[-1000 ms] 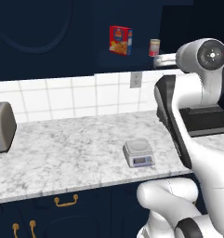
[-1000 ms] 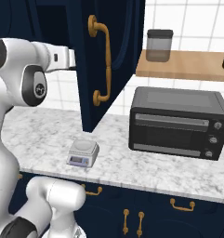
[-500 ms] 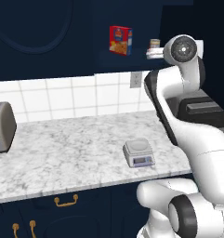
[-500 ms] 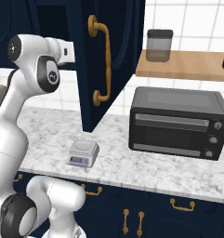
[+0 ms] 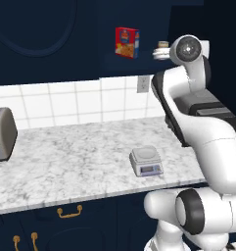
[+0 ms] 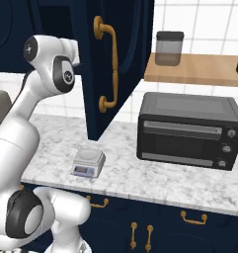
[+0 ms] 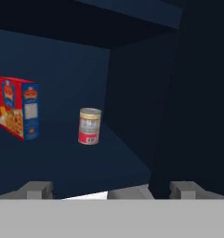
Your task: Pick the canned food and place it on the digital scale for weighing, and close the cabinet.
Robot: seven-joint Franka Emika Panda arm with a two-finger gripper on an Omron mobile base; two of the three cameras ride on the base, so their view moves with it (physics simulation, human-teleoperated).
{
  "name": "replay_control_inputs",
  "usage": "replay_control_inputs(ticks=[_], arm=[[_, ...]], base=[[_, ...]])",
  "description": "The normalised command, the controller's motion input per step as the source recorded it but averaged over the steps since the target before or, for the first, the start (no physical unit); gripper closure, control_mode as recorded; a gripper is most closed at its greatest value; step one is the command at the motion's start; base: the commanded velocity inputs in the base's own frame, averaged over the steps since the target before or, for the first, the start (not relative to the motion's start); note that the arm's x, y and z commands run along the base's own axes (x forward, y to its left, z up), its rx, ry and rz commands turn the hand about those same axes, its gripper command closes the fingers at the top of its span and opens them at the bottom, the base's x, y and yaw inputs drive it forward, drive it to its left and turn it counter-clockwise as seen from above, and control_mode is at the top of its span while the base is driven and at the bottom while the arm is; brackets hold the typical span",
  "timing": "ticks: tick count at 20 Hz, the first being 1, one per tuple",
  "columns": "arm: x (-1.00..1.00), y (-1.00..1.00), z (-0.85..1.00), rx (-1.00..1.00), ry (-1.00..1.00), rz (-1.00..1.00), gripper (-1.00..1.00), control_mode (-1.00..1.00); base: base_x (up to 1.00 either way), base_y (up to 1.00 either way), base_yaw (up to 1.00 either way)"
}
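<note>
Hand view looked into the open cabinet [image 7: 132, 93], where the can [image 7: 89, 126] stood upright on the shelf, well apart from the gripper [image 7: 111, 189], whose fingers [image 7: 37, 189] were spread wide with nothing between them. A box [image 7: 18, 108] stood to the can's left. From the left base view, the scale [image 5: 146, 161] sat bare on the counter [image 5: 65, 166] below, with a toaster [image 5: 1, 135] far left. The cabinet door [image 6: 118, 64] hung open beside the oven [image 6: 189, 129].
</note>
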Motion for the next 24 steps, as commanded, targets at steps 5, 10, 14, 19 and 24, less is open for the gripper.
replay_control_inputs(ticks=[5, 10, 14, 19, 24], arm=[[0.25, -0.01, 0.0, 0.0, 0.0, 0.0, -1.0, -1.0], [0.32, 0.0, 0.0, 0.0, 0.0, 0.0, -1.0, -1.0], [0.31, 0.0, 0.0, 0.0, -0.02, 0.0, -1.0, -1.0], [0.52, 0.05, -0.03, 0.22, 0.02, 0.0, -1.0, -1.0], [0.47, 0.0, -0.01, 0.17, 0.04, 0.0, -1.0, -1.0]], base=[[0.0, 0.0, 0.0], [0.0, 0.0, 0.0], [0.0, 0.0, 0.0], [0.0, 0.0, 0.0], [0.0, 0.0, 0.0]])
